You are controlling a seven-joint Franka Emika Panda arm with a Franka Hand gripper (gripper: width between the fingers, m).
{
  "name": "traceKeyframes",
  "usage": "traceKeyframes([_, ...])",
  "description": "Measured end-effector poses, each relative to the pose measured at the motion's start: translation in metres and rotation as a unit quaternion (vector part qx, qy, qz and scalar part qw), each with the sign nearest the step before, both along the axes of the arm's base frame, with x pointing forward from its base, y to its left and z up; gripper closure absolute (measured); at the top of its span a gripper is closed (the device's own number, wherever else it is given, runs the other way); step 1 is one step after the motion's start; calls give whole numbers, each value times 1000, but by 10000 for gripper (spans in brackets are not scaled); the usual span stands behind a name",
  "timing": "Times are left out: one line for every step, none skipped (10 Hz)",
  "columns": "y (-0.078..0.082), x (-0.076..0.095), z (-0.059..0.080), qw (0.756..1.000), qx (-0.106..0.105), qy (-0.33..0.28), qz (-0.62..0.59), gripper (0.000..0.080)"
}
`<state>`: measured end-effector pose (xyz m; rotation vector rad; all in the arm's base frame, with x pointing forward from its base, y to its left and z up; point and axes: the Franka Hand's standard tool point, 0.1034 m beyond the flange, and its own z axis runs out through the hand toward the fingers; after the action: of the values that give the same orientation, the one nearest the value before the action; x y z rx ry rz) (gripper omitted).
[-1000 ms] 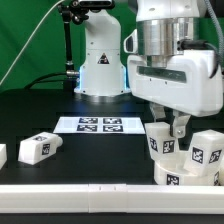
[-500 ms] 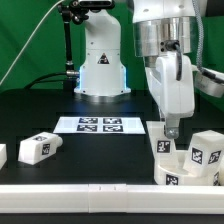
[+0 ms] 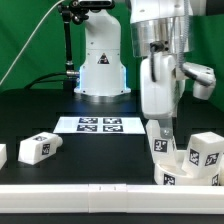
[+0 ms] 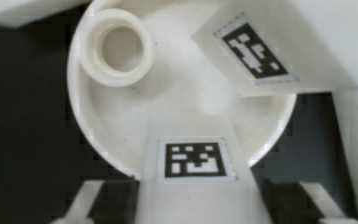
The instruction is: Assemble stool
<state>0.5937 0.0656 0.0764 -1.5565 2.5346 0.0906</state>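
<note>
Hanging low at the exterior view's right, the fingers sit over the seat, with one leg fitted to it. Another leg lies well apart on the counter.

Wrist view: the fingers are closed on a tagged leg at the seat. Another socket is empty.

Judgement: assembly well under way, one leg fitted and another being screwed in.

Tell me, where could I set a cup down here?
The widest bare patch of table lies between the marker board, the leg on the exterior view's left and the front rail. The exterior view's right is crowded: the gripper hangs over the seat, with legs on it.
</note>
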Motion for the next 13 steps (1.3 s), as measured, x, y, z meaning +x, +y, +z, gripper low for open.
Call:
traceKeyframes([1,0,0,999,6,-1,-31,460])
traceKeyframes([3,1,0,996,13,-4,-83,459])
traceKeyframes([4,1,-1,995,17,-10,-99,460])
traceKeyframes([5,1,0,993,23,-12,-117,460])
traceKeyframes([5,1,0,991,28,-13,-127,459])
traceKeyframes([6,1,0,990,33,-17,-139,460])
traceKeyframes([7,2,1,987,39,-19,-156,460])
traceKeyframes([9,2,1,984,44,-18,-172,460])
traceKeyframes([9,2,3,982,47,-20,-179,459])
traceKeyframes([9,2,2,979,54,-20,-194,459])
traceKeyframes([9,2,2,981,54,-21,-186,459])
traceKeyframes([9,2,2,984,52,-24,-171,459])
traceKeyframes([9,2,3,985,51,-25,-163,354])
